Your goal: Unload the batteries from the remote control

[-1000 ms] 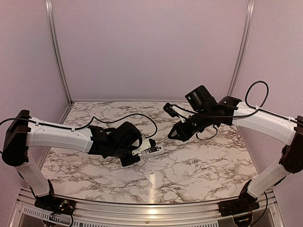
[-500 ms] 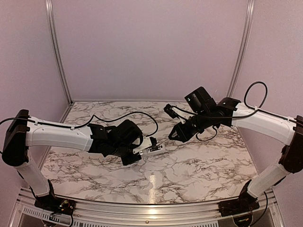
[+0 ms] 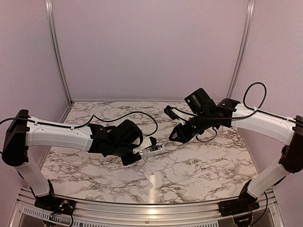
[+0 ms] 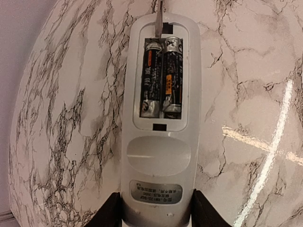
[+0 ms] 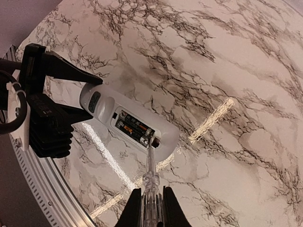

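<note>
The white remote control (image 4: 158, 161) lies back-up just above the marble, its battery bay uncovered. Two dark batteries (image 4: 151, 78) (image 4: 173, 78) sit side by side in the bay. My left gripper (image 4: 158, 215) is shut on the remote's near end, one finger on each long side. In the top view that gripper (image 3: 142, 152) holds the remote (image 3: 154, 149) at table centre. My right gripper (image 5: 150, 208) is shut on a thin clear-handled tool (image 5: 150, 165). The tool's grey tip (image 4: 159, 21) touches the far end of the bay, at the batteries' (image 5: 135, 127) ends.
A black cable (image 3: 137, 116) loops over the marble tabletop (image 3: 189, 170) behind the left arm. Pink walls and aluminium posts (image 3: 57, 52) close in the back and sides. A metal rail (image 3: 151, 210) runs along the near edge.
The left gripper has shifted the remote slightly right and up. The right gripper has edged a little down toward it with the tool. Both grips are unchanged.
</note>
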`<state>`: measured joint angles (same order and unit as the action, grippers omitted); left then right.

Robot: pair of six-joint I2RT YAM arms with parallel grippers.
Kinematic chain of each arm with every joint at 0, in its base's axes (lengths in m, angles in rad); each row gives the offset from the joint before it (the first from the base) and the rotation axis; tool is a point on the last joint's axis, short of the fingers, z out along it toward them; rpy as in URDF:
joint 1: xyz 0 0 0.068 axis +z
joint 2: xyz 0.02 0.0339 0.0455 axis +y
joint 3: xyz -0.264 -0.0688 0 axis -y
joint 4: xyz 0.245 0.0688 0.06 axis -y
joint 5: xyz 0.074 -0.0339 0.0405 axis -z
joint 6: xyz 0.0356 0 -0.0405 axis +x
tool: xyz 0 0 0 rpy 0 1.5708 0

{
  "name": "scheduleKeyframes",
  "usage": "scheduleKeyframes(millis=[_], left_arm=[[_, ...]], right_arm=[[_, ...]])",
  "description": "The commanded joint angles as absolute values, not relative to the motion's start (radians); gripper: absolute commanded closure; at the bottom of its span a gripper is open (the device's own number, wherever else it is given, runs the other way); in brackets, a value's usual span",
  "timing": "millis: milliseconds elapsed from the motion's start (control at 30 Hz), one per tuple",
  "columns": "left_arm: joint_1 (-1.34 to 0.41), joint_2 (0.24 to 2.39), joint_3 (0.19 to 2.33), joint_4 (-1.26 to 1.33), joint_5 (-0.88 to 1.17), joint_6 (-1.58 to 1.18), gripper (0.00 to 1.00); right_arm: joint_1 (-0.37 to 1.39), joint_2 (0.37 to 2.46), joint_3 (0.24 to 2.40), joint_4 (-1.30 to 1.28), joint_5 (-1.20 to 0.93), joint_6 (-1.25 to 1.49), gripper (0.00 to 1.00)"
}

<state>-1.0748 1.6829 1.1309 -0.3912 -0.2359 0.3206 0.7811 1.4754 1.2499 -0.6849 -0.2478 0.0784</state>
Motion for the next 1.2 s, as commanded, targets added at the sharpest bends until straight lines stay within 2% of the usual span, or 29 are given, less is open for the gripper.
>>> scheduleKeyframes(millis=[0,467,1167], left_arm=[[-1.083,1.639,1.154,-0.381,-0.220,0.310,1.00],[-1.086,1.631,1.157,-0.370,-0.206,0.303,1.00],[-1.086,1.525,1.092,-0.330,-0.156,0.309,1.00]], right_arm=[[0.777,1.491,1.250,-0.669,-0.233,0.079,1.00],[0.778,1.491,1.232,-0.634,-0.275,0.092,1.00],[0.778,1.385,1.144,-0.524,-0.458,0.142,1.00]])
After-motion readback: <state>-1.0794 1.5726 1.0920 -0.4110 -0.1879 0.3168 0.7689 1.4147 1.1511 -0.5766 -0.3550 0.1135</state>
